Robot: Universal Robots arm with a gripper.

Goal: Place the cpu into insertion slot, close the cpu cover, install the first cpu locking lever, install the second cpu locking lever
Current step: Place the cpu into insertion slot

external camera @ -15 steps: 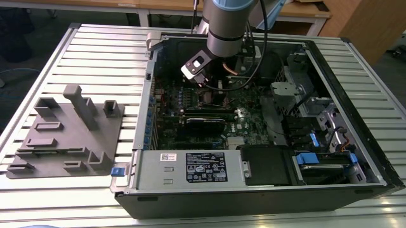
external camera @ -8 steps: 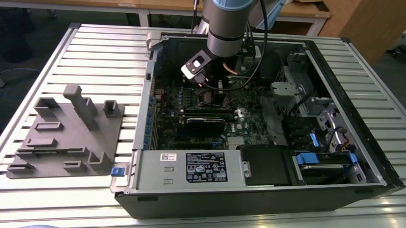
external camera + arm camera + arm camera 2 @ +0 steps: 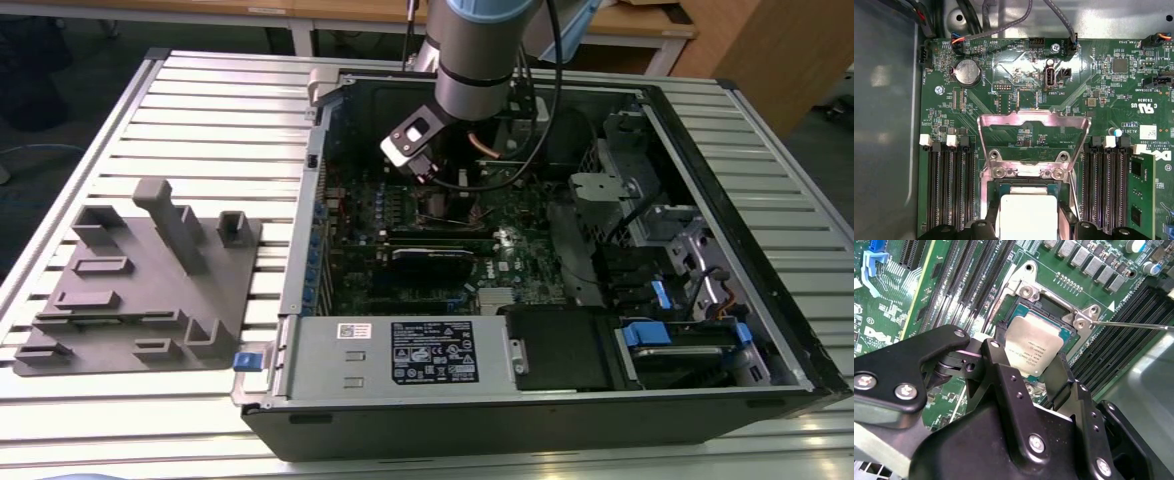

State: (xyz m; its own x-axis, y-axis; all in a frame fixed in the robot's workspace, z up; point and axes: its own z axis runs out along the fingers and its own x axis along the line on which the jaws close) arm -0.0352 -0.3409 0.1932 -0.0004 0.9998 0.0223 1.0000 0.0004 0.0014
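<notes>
Two fingers [image 3: 996, 357] of your gripper [image 3: 1032, 352] pinch the cpu [image 3: 1036, 342] by opposite edges, so it sits level at the slot [image 3: 1048, 314], upper middle in the exterior view; the cover [image 3: 1034, 119] stands tipped up, likely to leave the slot open.

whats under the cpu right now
The insertion slot: its dark rim shows around the cpu. The pin field beneath is covered by the chip, so whether it sits fully down cannot be told.

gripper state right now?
gripper: closed on the cpu, holding it at the insertion slot; cpu cover stands open.
</notes>
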